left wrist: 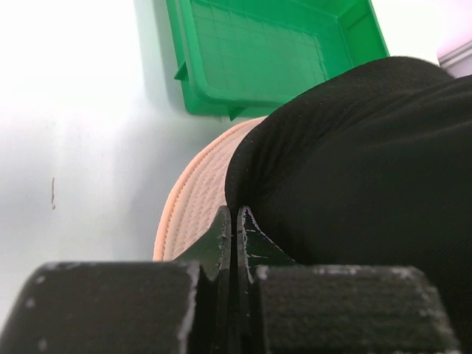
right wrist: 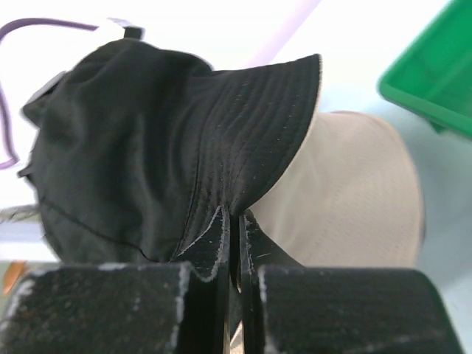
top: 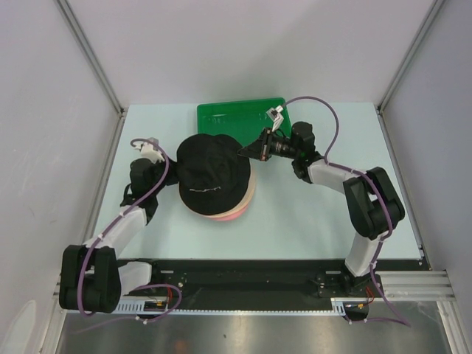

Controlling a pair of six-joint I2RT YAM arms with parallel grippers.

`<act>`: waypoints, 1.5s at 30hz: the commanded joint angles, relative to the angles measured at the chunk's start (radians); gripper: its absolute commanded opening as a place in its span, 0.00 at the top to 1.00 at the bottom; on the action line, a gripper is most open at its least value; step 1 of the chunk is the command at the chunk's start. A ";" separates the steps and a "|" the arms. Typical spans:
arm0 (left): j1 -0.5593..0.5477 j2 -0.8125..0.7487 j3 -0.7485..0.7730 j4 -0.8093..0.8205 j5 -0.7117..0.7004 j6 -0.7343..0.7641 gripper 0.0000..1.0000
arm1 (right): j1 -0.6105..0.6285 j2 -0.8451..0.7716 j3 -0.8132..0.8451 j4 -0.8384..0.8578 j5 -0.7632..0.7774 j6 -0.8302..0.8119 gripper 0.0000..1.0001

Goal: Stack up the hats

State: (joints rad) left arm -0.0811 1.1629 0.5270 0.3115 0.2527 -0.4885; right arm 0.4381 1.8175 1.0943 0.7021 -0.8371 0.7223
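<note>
Fabric hats [top: 210, 173], three; green tray [top: 228, 114], one.

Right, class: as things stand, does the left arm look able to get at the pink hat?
Probably yes, but at its brim only. The pink hat sticks out bare right beside the left fingers, while the black hat covers the rest.

Blk hat [left wrist: 354, 169] atop pink hat [left wrist: 199, 199], nr green tray [left wrist: 258, 59].
</note>
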 commanded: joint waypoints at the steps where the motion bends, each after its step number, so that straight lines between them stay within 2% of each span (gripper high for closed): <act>1: -0.009 -0.031 -0.021 0.015 -0.007 0.002 1.00 | -0.016 -0.027 -0.034 -0.233 0.168 -0.118 1.00; 7: -0.009 -0.034 -0.035 0.005 -0.047 -0.007 1.00 | -0.001 -0.029 -0.097 -0.378 0.292 -0.178 1.00; 11: -0.009 -0.025 -0.032 -0.051 -0.127 -0.016 1.00 | 0.024 -0.021 -0.123 -0.460 0.360 -0.195 1.00; 22: -0.008 -0.012 -0.025 -0.229 -0.355 -0.067 1.00 | 0.131 -0.026 -0.226 -0.549 0.524 -0.175 1.00; 29: -0.009 -0.003 -0.035 -0.241 -0.371 -0.084 1.00 | 0.140 -0.018 -0.342 -0.524 0.567 -0.146 1.00; 37: -0.009 -0.037 -0.090 -0.255 -0.435 -0.125 1.00 | 0.198 -0.043 -0.369 -0.590 0.693 -0.152 1.00; 45: -0.019 -0.061 -0.114 -0.219 -0.383 -0.131 1.00 | 0.249 -0.061 -0.343 -0.575 0.681 -0.146 1.00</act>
State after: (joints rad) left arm -0.1204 1.0912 0.4736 0.2993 0.0124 -0.6571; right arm 0.6487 1.6863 0.8478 0.5873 -0.1856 0.6544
